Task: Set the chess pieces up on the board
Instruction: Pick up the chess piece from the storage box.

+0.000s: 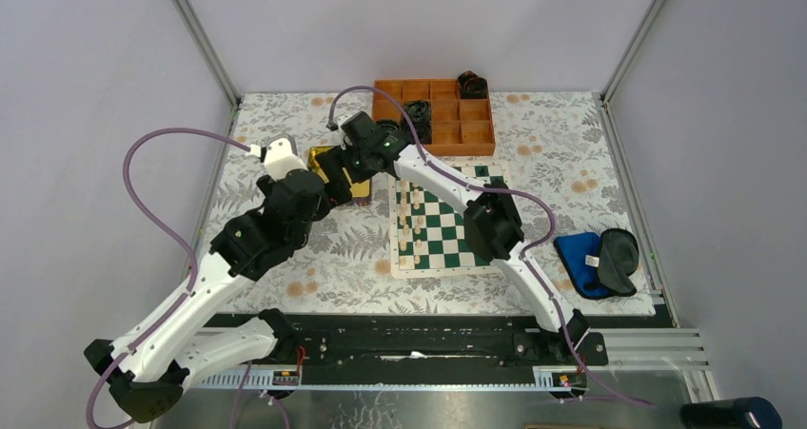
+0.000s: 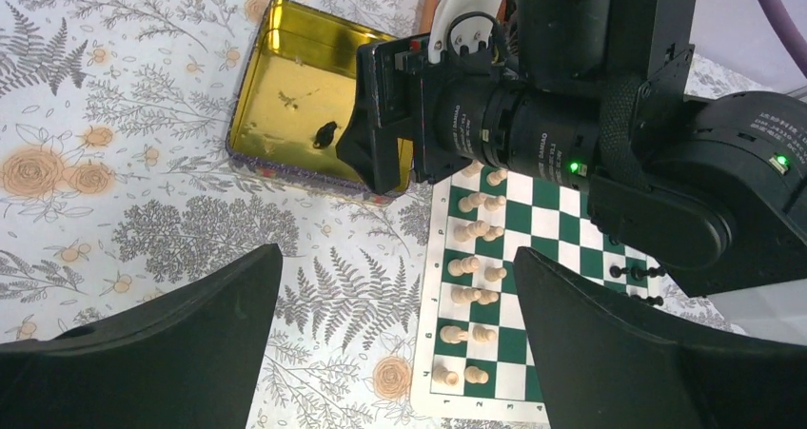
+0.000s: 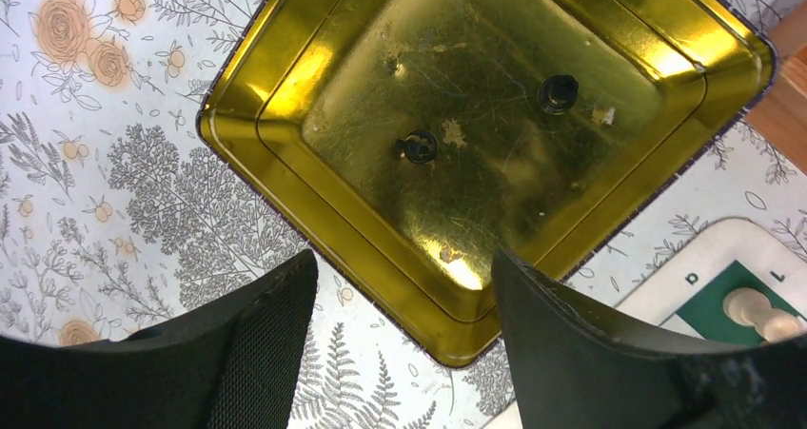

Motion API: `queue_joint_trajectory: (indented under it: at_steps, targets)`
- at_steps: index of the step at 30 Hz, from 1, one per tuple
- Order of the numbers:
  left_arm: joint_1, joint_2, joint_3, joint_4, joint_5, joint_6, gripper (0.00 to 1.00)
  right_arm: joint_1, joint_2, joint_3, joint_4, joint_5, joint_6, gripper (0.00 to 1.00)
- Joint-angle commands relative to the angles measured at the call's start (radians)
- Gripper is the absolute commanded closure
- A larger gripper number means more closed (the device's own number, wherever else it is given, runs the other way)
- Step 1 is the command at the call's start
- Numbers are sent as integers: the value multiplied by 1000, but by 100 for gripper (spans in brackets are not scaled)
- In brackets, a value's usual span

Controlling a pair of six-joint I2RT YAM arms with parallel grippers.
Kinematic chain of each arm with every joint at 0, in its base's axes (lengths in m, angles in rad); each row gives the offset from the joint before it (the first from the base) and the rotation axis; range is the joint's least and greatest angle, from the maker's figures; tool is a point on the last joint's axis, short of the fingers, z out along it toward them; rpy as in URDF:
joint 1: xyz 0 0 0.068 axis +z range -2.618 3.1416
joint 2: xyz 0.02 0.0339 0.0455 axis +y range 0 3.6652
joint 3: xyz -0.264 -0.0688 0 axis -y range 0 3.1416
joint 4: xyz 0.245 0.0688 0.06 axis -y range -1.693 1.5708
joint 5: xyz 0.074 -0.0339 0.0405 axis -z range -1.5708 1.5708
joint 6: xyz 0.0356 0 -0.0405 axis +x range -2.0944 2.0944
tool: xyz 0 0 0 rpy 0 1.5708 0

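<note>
Flat green-and-white chequered board mat w/ white border (image 1: pixel 455 222): on floral tablecloth (image 1: pixel 333 267), centre-right, just in front of orange compartment tray (image 1: pixel 476 132). Letters printed on border, seen in right wrist view.

Tiny cream-white chess pieces (image 2: pixel 473 258): two files along board edge nearest shiny yellow square tin (image 3: pixel 285 153), approx. one per square, each smaller than its square.

Small black chess pieces (image 3: pixel 417 146): two inside tin, apart from each other on scratched gold floor; a few more at opp. side of board, partly behind right arm.

Right gripper (image 3: pixel 404 267): above tin, jaws wide apart, nothing btwn them.

Left gripper (image 2: pixel 398 258): over cloth btwn tin & board, jaws likewise spread wide, empty.
</note>
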Motion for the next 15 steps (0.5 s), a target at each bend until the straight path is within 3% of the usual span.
queue_joint_trajectory:
  at_steps: [1, 8, 15]
  targets:
    - [4, -24, -41, 60, -19, -32, 1, 4, 29, 75, 74, -40, -30, 25]
    - [3, -51, -128, 178, 71, -5, 1, 5, 67, 76, 143, -46, -46, 26]
    - [3, -77, -158, 204, 66, 15, 1, 5, 94, 87, 204, -47, -56, 28]
